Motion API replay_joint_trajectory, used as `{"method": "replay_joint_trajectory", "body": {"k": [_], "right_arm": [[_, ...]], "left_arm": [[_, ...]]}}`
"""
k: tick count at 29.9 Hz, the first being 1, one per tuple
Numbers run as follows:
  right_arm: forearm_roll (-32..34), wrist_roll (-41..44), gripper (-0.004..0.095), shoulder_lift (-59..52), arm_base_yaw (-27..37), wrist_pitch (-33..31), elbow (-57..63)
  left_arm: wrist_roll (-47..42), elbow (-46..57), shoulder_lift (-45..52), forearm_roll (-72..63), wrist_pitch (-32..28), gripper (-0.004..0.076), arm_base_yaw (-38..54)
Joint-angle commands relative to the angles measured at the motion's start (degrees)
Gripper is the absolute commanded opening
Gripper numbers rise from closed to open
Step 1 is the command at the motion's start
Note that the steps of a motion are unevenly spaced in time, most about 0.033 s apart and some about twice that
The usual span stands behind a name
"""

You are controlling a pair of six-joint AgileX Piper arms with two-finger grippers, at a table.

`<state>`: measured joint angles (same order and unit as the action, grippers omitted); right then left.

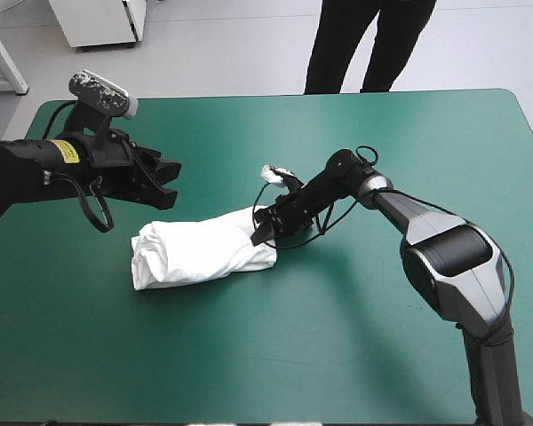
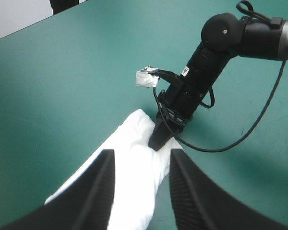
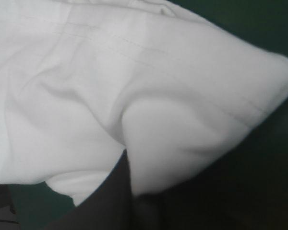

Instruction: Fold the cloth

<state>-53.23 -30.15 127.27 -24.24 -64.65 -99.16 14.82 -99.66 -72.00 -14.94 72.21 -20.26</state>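
The T-shirt [image 1: 195,253] lies as a folded bundle near the middle of the teal-green tabletop [image 1: 355,355], so the fold looks nearly done. The right gripper [image 1: 266,229] pinches the end toward the right edge; the left gripper [image 1: 164,182] hovers near the other end, fingers apart. Next, the right gripper probably has to keep its hold and move the bundle toward the back right without pulling it open.
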Motion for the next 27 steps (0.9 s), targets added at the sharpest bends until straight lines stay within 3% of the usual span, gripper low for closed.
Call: {"method": "replay_joint_trajectory", "body": {"k": [1, 7, 14, 27], "right_arm": [[3.87, 0.43, -0.0007, -2.86, -0.04, 0.27, -3.76], [21.41, 7.93, -0.0007, -3.26, 0.4, -1.62, -9.77], [25.41, 8.9, -0.0007, -6.1, 6.16, -5.87, -9.94], [30.8, 10.17, -0.0007, -15.55, 24.14, -6.85, -9.46]], "left_arm": [[-0.64, -1.28, 1.94, -1.71, 1.5, 0.0281, -0.13], [-0.64, -1.28, 2.06, -1.71, 1.5, 0.0281, -0.13], [-0.64, -1.28, 2.06, -2.09, 1.5, 0.0281, -0.13], [-0.12, -1.28, 1.96, -4.67, 1.5, 0.0281, -0.13]]}}
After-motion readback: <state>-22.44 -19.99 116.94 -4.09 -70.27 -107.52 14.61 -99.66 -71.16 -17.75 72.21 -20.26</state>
